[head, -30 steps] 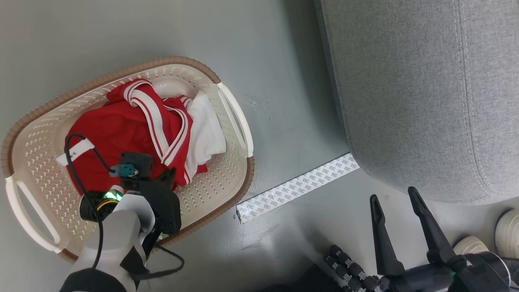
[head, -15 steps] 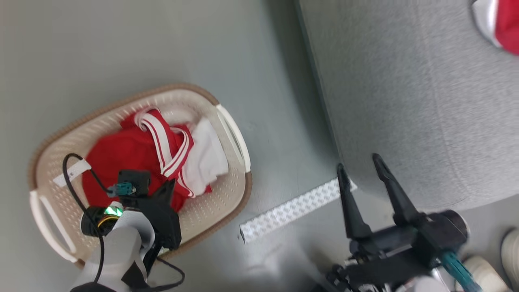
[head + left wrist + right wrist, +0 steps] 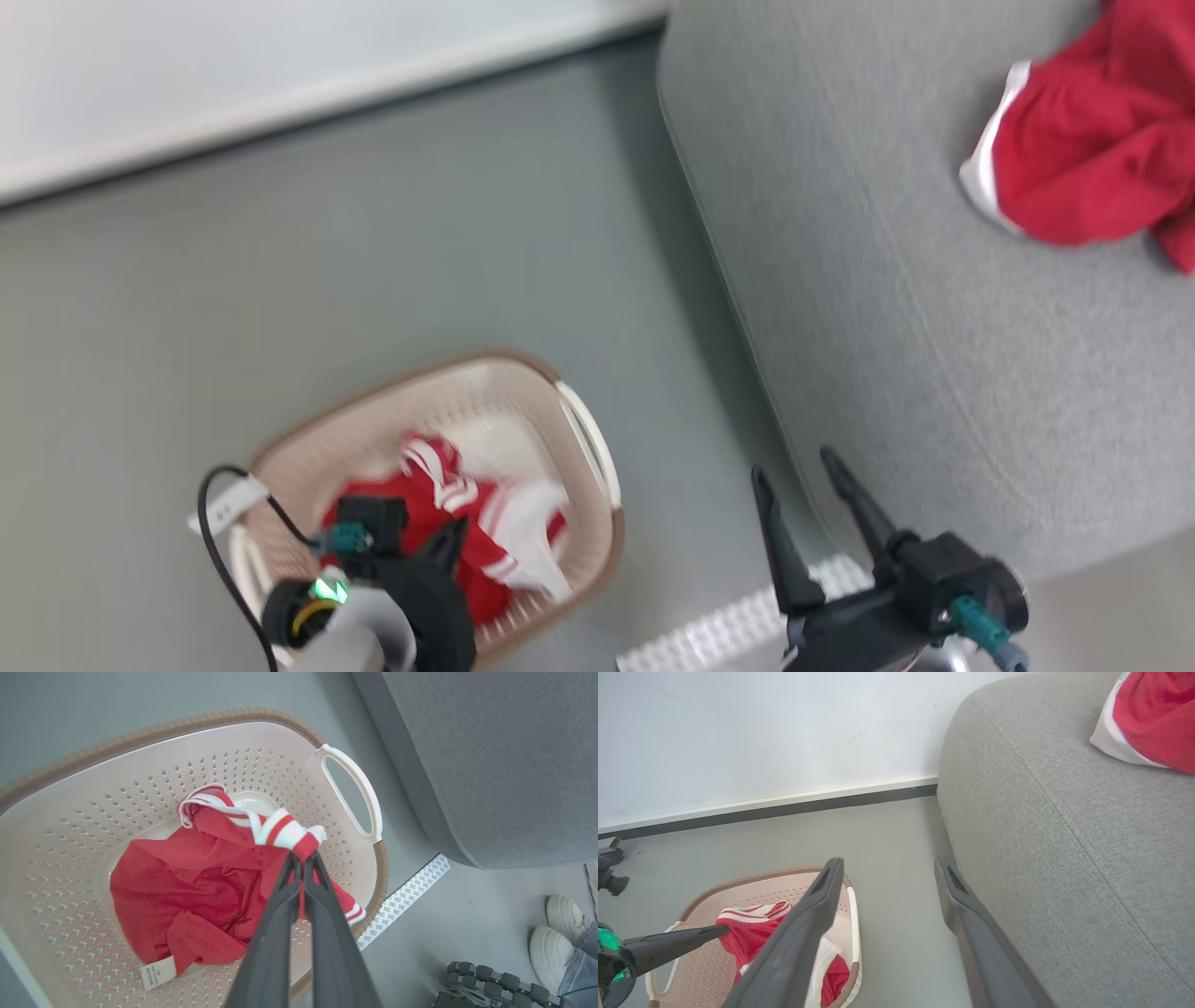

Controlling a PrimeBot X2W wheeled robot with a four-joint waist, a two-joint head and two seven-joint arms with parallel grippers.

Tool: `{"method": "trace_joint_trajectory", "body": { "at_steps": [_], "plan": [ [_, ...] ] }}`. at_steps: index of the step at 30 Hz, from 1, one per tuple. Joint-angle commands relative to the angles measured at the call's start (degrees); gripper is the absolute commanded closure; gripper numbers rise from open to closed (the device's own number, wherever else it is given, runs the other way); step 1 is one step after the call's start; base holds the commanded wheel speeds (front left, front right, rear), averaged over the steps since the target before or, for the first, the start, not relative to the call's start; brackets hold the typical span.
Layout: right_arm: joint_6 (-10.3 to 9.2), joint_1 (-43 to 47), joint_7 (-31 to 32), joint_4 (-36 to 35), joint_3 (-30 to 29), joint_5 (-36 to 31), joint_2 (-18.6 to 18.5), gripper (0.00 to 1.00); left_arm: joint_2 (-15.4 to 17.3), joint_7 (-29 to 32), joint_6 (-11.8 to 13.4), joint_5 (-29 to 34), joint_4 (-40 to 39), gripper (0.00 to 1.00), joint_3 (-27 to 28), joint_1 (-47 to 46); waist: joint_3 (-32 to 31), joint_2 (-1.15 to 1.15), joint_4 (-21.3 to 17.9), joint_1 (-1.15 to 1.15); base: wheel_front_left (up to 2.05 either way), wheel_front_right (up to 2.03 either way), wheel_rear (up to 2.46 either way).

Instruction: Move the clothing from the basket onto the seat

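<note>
My left gripper (image 3: 301, 855) is clamped on a red, white-striped fabric garment (image 3: 187, 872) in the cream perforated plastic basket (image 3: 70, 858). My right gripper (image 3: 889, 863) gapes empty beside the light-grey upholstered sofa (image 3: 1064, 858).

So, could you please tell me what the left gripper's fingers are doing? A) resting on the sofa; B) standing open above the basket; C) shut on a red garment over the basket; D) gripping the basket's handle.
C: in the left wrist view the left gripper has its fingers pinched shut on the red garment by its striped band, above the basket.
</note>
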Motion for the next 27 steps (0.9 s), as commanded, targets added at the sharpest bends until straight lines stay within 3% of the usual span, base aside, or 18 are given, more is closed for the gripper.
{"method": "trace_joint_trajectory", "body": {
  "at_steps": [1,8,13,20,27],
  "plan": [
    [0.00,1.1,0.2,0.6,0.1,0.6,-0.2,0.00,-0.1,0.0,0.2,-0.4,-0.6,1.00,-0.5,1.9,-14.2,0.01,7.1,0.01,0.00,0.00,0.00],
    [0.00,5.7,1.8,2.5,0.4,1.8,0.0,0.00,0.0,-0.8,3.6,-2.7,-8.6,1.00,-3.4,5.9,-23.8,0.01,12.0,0.01,0.00,0.00,0.00],
    [0.00,7.7,3.0,1.8,-0.3,1.6,0.0,0.00,0.5,-1.3,5.8,-1.9,-14.7,1.00,-3.1,3.8,-26.8,0.01,14.6,0.01,0.00,0.00,0.00],
    [0.00,8.6,4.8,0.4,-0.3,1.5,0.0,0.00,3.2,1.2,8.1,-1.3,-24.5,1.00,-2.1,-0.2,-29.6,0.01,15.7,0.01,0.00,0.00,0.00],
    [0.00,8.5,6.0,-0.1,0.4,1.6,0.1,0.00,5.9,4.6,8.4,-2.4,-31.6,1.00,-0.6,-2.9,-30.3,0.01,15.4,0.01,0.00,0.00,0.00]
  ]
}}
